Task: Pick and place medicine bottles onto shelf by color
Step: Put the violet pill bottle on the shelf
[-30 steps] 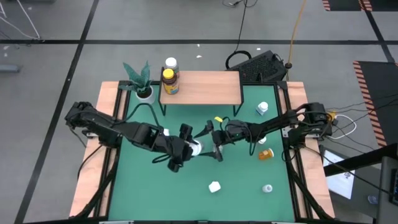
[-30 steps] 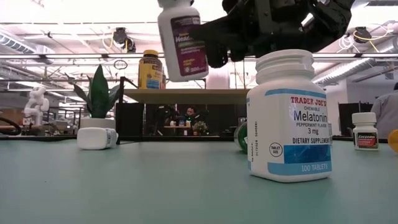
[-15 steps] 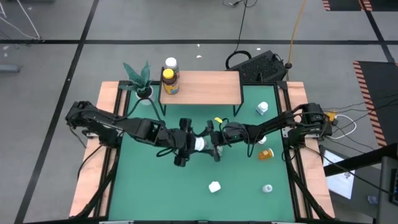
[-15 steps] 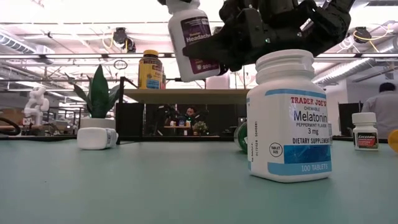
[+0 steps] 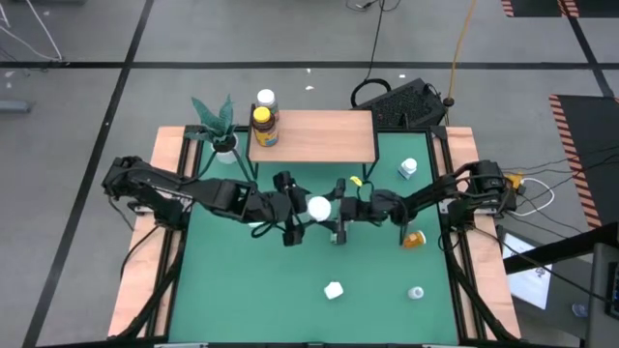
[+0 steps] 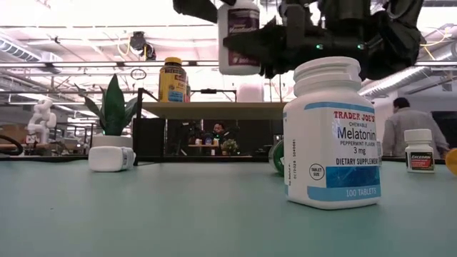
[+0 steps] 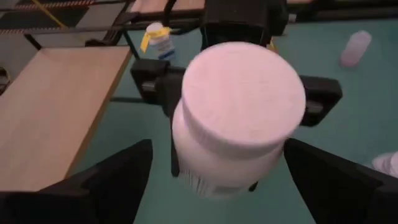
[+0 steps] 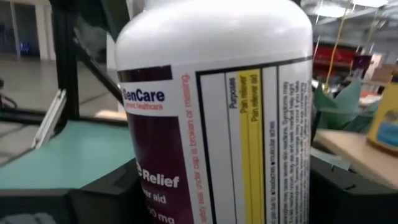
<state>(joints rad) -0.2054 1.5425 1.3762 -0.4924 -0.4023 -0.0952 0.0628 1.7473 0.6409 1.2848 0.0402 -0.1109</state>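
A white medicine bottle with a white cap and a purple label (image 5: 317, 205) is in the air over the table's middle, in front of the shelf (image 5: 329, 140). My right gripper (image 5: 336, 211) is shut on it. My left gripper (image 5: 296, 211) is open at the bottle's left. In the left wrist view its fingers (image 7: 124, 174) stand on either side of the bottle (image 7: 239, 118) with a gap showing. An amber bottle with a yellow cap (image 5: 263, 126) stands on the shelf's left end. A white-capped bottle (image 5: 265, 99) stands at the shelf's far left corner. My right gripper pinches the bottle's labelled body (image 8: 149, 186) between its two fingers (image 8: 93, 199), level, from the table's right side. The bottle stands upright, cap up, lifted clear of the table (image 6: 239, 36).
A Melatonin bottle (image 6: 332, 132) stands near the front edge (image 5: 334, 289), with a small white one (image 5: 414, 292) to its right. An orange bottle (image 5: 414, 239) and two white bottles (image 5: 407, 169) (image 5: 358, 181) are on the right. A potted plant (image 5: 221, 126) stands left of the shelf.
Both grippers have moved toward the table's far edge and a little right, toward the shelf, with the white bottle between them. The bottle has risen and turned from tilted, cap leaning left, to upright.
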